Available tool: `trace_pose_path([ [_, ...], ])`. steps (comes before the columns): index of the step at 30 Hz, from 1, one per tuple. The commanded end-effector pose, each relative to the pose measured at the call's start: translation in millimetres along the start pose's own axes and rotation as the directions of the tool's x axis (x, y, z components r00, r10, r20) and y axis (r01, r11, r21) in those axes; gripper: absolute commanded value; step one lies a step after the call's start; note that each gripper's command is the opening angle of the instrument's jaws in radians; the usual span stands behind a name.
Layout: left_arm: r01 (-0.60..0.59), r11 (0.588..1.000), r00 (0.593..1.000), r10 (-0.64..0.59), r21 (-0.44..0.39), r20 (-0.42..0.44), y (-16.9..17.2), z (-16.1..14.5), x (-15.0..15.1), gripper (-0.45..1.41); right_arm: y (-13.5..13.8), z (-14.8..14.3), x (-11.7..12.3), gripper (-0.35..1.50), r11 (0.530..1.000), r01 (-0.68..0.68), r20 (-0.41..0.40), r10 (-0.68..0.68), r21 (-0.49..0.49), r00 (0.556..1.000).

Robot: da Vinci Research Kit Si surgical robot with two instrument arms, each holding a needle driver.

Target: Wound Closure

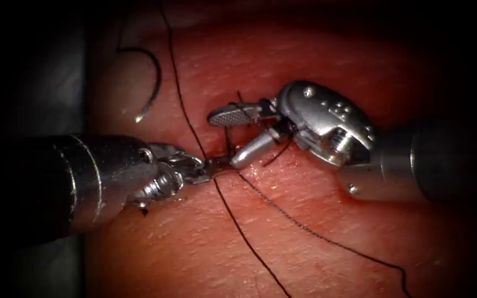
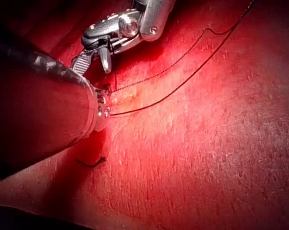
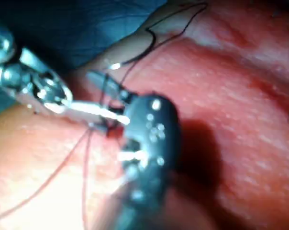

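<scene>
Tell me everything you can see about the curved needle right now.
The needle is a thin, dark, metallic-looking arc, lying free on the tissue at the endoscope view's upper left, well left of the thread that runs down the tissue. Its bright pointed tip faces downward. Neither pincer holds it: the left pincer is shut on the thread, and the right pincer is open with thread around it. The needle is not driven into the tissue.
</scene>
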Motion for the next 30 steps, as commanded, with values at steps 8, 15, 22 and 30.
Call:
trace_pose_path([
  [8, 0.011, 1.000, 1.000, -0.011, 0.000, -0.016, 0.7, 2.0, 1.2, -0.45, -0.2, 0.3, -1.3, 0.32, 0.977, -0.010, 0.034, 0.018, -0.214, 0.999],
  [15, 0.011, 1.000, 1.000, -0.011, 0.002, -0.022, 0.5, 1.8, 1.5, -0.45, -0.5, -0.3, -1.9, 0.36, 0.946, 0.002, 0.086, 0.027, -0.324, 0.996],
  [22, 0.014, 1.000, 1.000, -0.014, 0.003, -0.026, -0.1, 1.7, 1.8, -0.45, -0.9, -0.9, -2.5, 0.52, 0.906, 0.011, 0.135, 0.051, -0.424, 0.990],
  [30, 0.015, 1.000, 0.999, -0.015, 0.002, -0.042, -0.8, 1.5, 2.3, -0.45, -1.4, -2.2, -2.8, 0.59, 0.839, 0.013, 0.197, 0.112, -0.545, 0.974],
])
